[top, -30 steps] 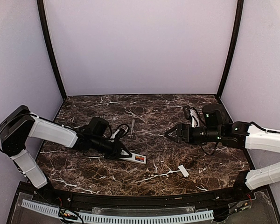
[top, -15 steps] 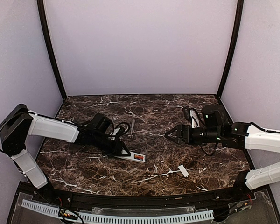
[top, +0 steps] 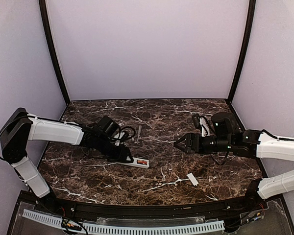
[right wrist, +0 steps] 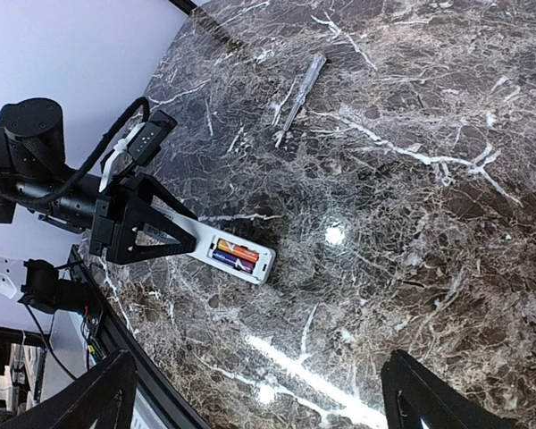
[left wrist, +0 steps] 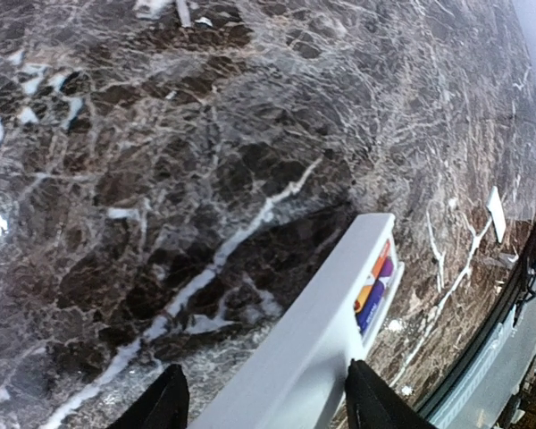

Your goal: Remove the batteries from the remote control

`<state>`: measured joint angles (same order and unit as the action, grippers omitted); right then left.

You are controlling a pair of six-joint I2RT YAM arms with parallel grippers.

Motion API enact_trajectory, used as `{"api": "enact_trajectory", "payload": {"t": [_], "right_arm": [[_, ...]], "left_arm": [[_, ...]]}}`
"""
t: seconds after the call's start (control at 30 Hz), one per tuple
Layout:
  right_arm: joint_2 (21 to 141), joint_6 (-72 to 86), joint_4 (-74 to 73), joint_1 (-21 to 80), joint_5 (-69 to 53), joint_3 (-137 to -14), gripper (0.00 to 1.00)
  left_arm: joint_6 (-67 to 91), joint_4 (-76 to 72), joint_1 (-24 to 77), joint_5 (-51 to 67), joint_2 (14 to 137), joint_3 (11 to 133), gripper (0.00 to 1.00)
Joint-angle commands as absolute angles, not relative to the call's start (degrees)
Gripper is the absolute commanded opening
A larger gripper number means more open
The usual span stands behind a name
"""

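Left wrist view: left pincer astride remote control on bench.
Fingers either side of white body; gripping or slack, cannot tell. Batteries, orange and purple, seated in open recess at far end. Right pincer wide open, empty, well apart from remote control.

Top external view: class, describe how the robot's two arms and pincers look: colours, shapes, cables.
Left arm and right arm have white tubular shells with black joints. Left pincer and right pincer are black and wedge-shaped. Black cables loop at both wrists.
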<state>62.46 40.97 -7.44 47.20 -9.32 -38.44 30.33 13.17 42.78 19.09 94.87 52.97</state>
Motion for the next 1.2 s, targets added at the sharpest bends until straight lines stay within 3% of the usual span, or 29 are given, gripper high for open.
{"api": "enact_trajectory", "payload": {"t": [0.0, 0.23, 0.3, 0.4, 0.47, 0.93, 1.03, 1.17], "right_arm": [[62.49, 40.48, -6.06, 46.62, -8.94, -38.06, 0.95], [62.1, 40.35, -6.15, 46.52, -9.03, -37.65, 0.95], [61.97, 40.35, -6.15, 46.49, -8.97, -37.46, 0.95], [61.96, 40.29, -6.13, 46.44, -8.88, -37.27, 0.95], [61.96, 40.25, -6.13, 46.43, -8.81, -37.23, 0.95], [63.25, 35.94, -3.46, 45.94, -7.28, -35.91, 0.97], [64.2, 34.1, -1.06, 45.35, -5.3, -35.26, 0.99], [66.89, 30.85, 2.06, 44.19, -4.02, -35.67, 0.99]], "left_arm": [[26.78, 20.36, 42.98, 13.85, 96.05, 55.35, 0.61], [24.83, 22.51, 42.97, 10.6, 96.18, 56.45, 0.67], [23.89, 24.17, 42.98, 9.2, 96.11, 57.34, 0.71], [22.69, 26.92, 42.98, 7.25, 95.73, 58.41, 0.86], [22.07, 27.93, 42.98, 5.91, 95.36, 58.97, 0.9], [16.73, 26.88, 42.98, -1.01, 94.46, 65.47, 0.88], [14.56, 19.1, 41.94, -2.01, 95.09, 65.1, 0.98], [15.53, 17.3, 38.74, 3.95, 99.42, 70.09, 0.99]]}}
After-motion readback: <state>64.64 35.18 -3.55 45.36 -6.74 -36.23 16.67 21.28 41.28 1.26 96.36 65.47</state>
